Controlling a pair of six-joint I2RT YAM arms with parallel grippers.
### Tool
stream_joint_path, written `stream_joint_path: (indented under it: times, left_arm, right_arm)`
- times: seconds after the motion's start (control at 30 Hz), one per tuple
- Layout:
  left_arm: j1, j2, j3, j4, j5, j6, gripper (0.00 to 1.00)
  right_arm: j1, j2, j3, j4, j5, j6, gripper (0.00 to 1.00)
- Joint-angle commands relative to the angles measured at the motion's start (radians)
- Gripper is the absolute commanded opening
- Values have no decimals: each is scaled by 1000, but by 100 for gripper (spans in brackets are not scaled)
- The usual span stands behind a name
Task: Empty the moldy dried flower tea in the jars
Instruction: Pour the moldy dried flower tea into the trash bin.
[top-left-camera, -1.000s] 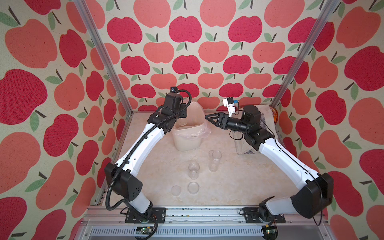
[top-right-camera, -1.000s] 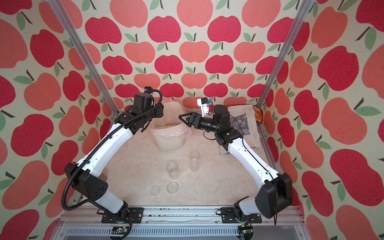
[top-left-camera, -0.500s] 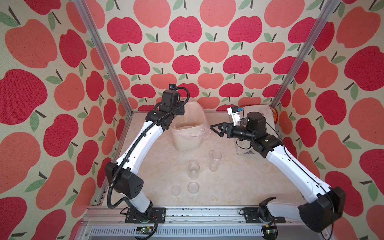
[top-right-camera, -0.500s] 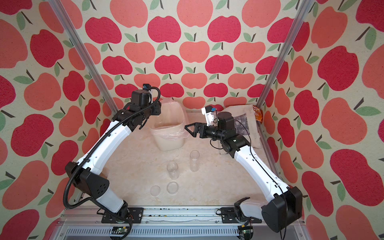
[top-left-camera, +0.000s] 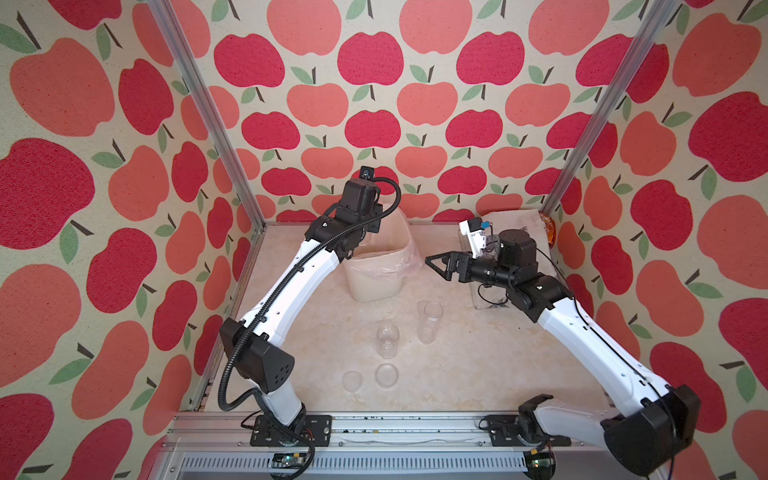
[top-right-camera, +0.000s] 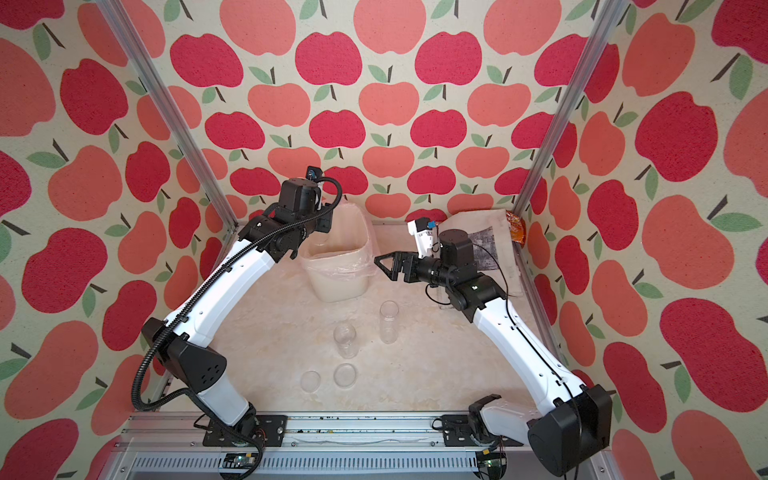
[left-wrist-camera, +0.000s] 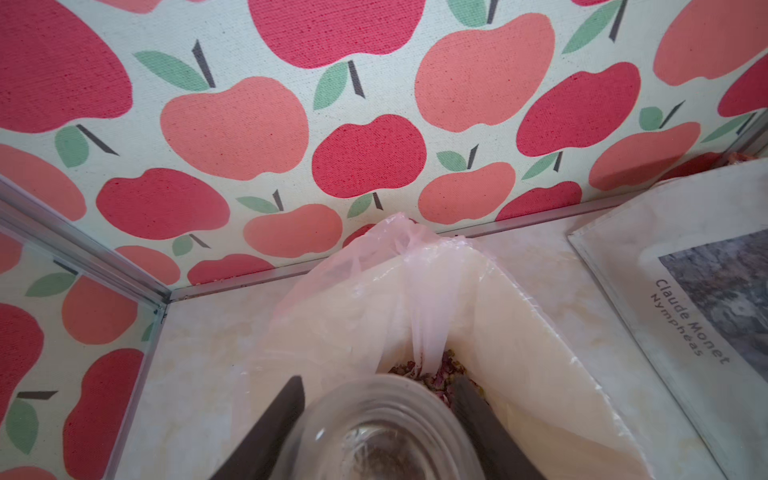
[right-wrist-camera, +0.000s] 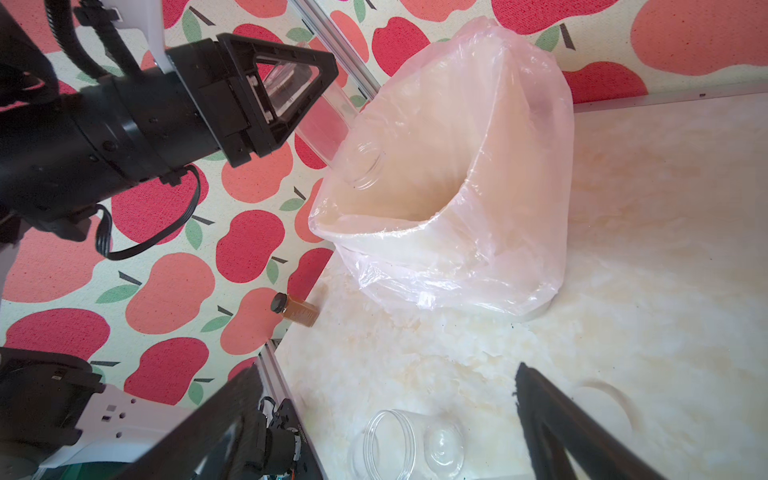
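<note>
The left claw (left-wrist-camera: 378, 382) was clamped on a clear jar (right-wrist-camera: 337, 132), tipped mouth-down over the lined bin (right-wrist-camera: 519, 232) at the back of the desk (top-left-camera: 457, 374). Dried flower tea (left-wrist-camera: 434, 372) lay at the bin's bottom, and some dark bits showed inside the jar too. The right claw (top-left-camera: 436, 268) hung beside the bin, spread wide, gripping nothing. A second jar (top-left-camera: 387, 338) and a third jar (top-left-camera: 430, 322) stood uncapped mid-desk.

Three walls (top-left-camera: 374, 124) of cloth printed with red and coral apples and green leaves stand around the cream marbled worktop (top-left-camera: 478, 374). Aluminium posts (top-left-camera: 206, 108) rise in the far corners. A metal rail (top-left-camera: 395, 428) runs along the near edge. The light is soft and even.
</note>
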Motion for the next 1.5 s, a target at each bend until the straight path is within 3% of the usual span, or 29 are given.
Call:
stream_joint_path:
  times: [0.0,0.1,0.13,0.2,0.23,0.3,0.33,0.43,0.53,0.63,0.7,0.77,0.87,0.93,1.03,1.1,1.13,1.2,1.27,1.37,1.43,1.47]
  left_arm:
    - [47,8,29,-55,80,-91,0]
    - [-24,-9,-22,45,-35,58,0]
    - [-9,-19,-27,45,33,26,0]
    - [69,-45,-44,38,167,-157,0]
    - [71,-57,-56,53,148,-175,0]
    - [-2,-70,-84,127,0,-9,0]
    - [-14,-72,-91,143,0,27,0]
    - [103,-92,-89,84,207,-229,0]
    - [44,-116,-129,154,97,-94,0]
    - [124,-138,-150,148,249,-280,0]
    - [90,-150,-164,178,189,-204,0]
    - [102,-158,-167,176,201,-241,0]
    - [72,-159,-157,178,168,-173,0]
    - [115,-164,-163,171,239,-267,0]
    - [86,-162,-158,175,196,-191,0]
    - [154,-165,-166,166,319,-346,0]
    - [153,-163,-162,164,322,-338,0]
    - [104,-159,-142,154,222,-228,0]
    - [127,-161,-137,139,254,-291,0]
    - [66,-166,-118,148,176,-164,0]
    - [133,-189,-146,162,286,-311,0]
    - [137,-195,-155,175,290,-303,0]
  right_arm:
    - [-7,-21,-18,-11,11,-29,99]
    - [-8,-22,-23,-12,9,-32,99]
    - [-8,-23,-25,-13,9,-33,99]
    - [-10,-26,-27,-14,8,-37,99]
    - [-10,-26,-28,-14,8,-38,99]
    - [-11,-29,-30,-16,9,-39,99]
    - [-12,-29,-31,-16,8,-39,99]
    - [-13,-31,-32,-15,6,-39,99]
    - [-14,-31,-33,-15,4,-38,99]
    - [-14,-32,-32,-13,2,-37,99]
    - [-14,-31,-32,-10,-2,-33,99]
    - [-15,-29,-34,-1,-8,-22,99]
    - [-14,-25,-46,35,-25,9,99]
    - [-14,-21,-46,48,-33,22,99]
    - [-14,-13,-46,61,-38,25,99]
    - [-14,-7,-44,65,-40,23,99]
    - [-14,-4,-42,67,-42,23,99]
    - [-14,6,-33,71,-46,29,99]
    - [-14,15,-25,75,-51,35,99]
    - [-14,18,-17,82,-55,46,99]
    - [-14,17,-18,90,-56,55,99]
    - [-14,17,-18,95,-58,59,99]
